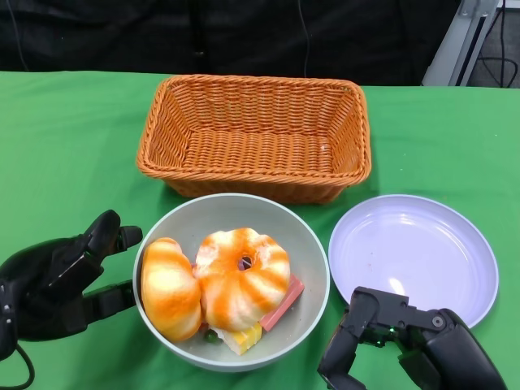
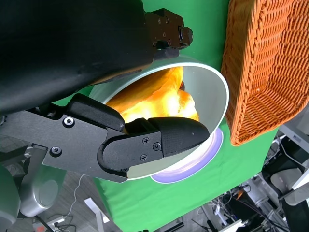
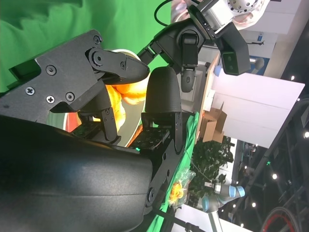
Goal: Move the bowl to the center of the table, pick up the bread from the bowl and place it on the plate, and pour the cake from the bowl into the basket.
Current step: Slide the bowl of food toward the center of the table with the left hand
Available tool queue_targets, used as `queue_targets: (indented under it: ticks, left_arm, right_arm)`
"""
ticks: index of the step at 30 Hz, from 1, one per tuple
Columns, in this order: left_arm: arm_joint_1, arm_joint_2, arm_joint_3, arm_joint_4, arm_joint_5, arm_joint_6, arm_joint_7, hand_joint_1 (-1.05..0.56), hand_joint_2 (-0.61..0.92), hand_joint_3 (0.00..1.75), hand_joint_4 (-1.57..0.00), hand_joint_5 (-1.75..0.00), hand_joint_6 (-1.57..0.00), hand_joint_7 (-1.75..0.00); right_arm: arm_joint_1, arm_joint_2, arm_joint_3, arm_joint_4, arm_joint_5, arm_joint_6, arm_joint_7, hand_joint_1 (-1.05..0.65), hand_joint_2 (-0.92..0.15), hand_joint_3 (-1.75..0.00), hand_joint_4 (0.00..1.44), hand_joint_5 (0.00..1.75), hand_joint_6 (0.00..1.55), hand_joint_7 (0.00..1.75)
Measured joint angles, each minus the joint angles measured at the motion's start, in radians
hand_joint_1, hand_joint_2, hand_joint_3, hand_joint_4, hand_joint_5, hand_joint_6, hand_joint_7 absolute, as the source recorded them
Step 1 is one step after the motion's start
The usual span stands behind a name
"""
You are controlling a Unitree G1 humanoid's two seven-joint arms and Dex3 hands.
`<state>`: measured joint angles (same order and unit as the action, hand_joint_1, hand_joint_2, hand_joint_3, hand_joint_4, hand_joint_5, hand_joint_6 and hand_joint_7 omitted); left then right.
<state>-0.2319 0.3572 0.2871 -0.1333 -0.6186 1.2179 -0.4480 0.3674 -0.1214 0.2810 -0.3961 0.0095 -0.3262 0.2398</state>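
Note:
A grey-green bowl (image 1: 236,203) stands at the table's near middle. It holds an orange-striped bread loaf (image 1: 169,288), a round orange bun (image 1: 242,276) and pink and yellow cake slices (image 1: 280,305). My left hand (image 1: 61,280) lies just left of the bowl with its fingers (image 2: 159,140) spread by the rim (image 2: 212,82); I cannot tell if they touch it. My right hand (image 1: 406,341) sits at the bowl's right front with its fingers bent down and nothing in them. In the right wrist view, bread (image 3: 123,96) shows between its parted fingers (image 3: 164,92).
A woven orange basket (image 1: 252,175) stands empty behind the bowl. An empty lavender plate (image 1: 414,252) lies to the bowl's right, just beyond my right hand. Green cloth (image 1: 65,146) covers the table, and the far left is bare.

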Motion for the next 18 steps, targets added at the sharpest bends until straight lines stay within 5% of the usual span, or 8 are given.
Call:
queue_targets:
  ticks: [18]
  left_arm:
    - [0.014, 0.039, 0.0, -0.023, 0.048, -0.094, 0.032, -0.66, 0.92, 0.43, 0.0, 0.0, -0.08, -0.02]
  right_arm:
    - [-0.001, 0.0, 0.0, 0.0, -0.003, -0.001, -0.01, -0.24, -0.57, -0.76, 0.79, 1.49, 0.73, 1.3]
